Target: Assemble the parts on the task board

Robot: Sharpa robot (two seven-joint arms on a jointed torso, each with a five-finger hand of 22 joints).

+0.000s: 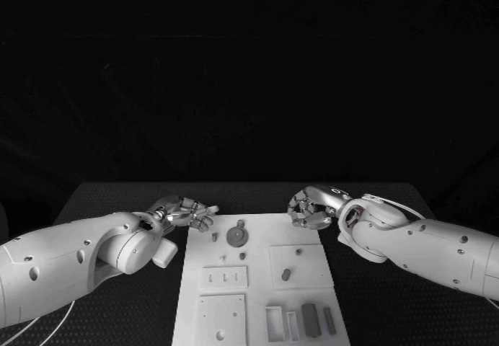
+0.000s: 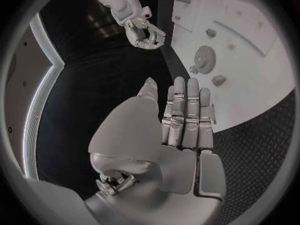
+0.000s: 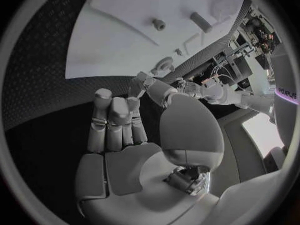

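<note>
barely started by the look: gear (image 1: 237, 236) and small parts lie loose on the task board (image 1: 312, 267). left hand (image 1: 187, 213) and right hand (image 1: 312, 207) hover at its far corners, both empty, fingers apart.

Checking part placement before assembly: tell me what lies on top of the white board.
On the board lie a round gear, small pegs and dark bars near its front edge. Nothing covers them; both hands are off it.

A black counter (image 1: 125, 198) spans the lower half of the frame, with the white task board (image 1: 312, 270) lying flat at its lower centre.
</note>
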